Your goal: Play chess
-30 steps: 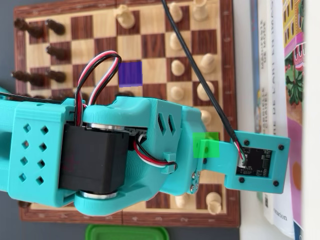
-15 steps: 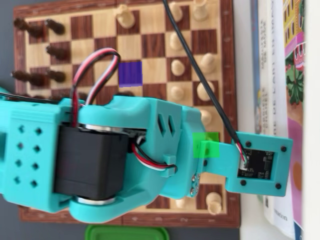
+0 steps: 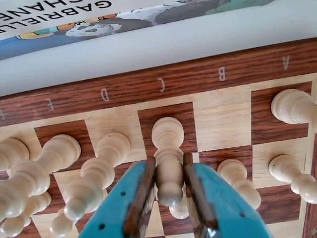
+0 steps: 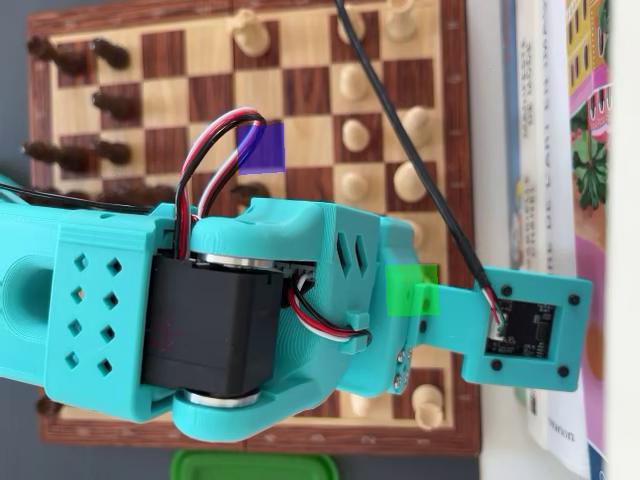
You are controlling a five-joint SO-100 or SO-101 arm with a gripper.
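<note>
In the wrist view my teal gripper (image 3: 168, 162) is shut on a tall white chess piece (image 3: 167, 133). Its brown-lined pads touch the piece's stem on both sides. The piece's base is over the dark square in column C at the far rim of the wooden chessboard (image 3: 223, 119). I cannot tell whether it stands on the board or is just off it. In the overhead view the teal arm (image 4: 300, 300) covers the lower half of the board (image 4: 300, 90) and hides the gripper and the held piece. A purple square (image 4: 262, 148) and a green square (image 4: 412, 290) mark two board squares.
White pieces crowd both sides of the held one: two tall ones at left (image 3: 106, 158) (image 3: 49, 158), pawns at right (image 3: 237, 178) (image 3: 292, 176), one at column A (image 3: 292, 106). Dark pieces stand at the board's left (image 4: 100, 100). Books (image 4: 560, 150) lie along the right; a green lid (image 4: 255, 465) is below.
</note>
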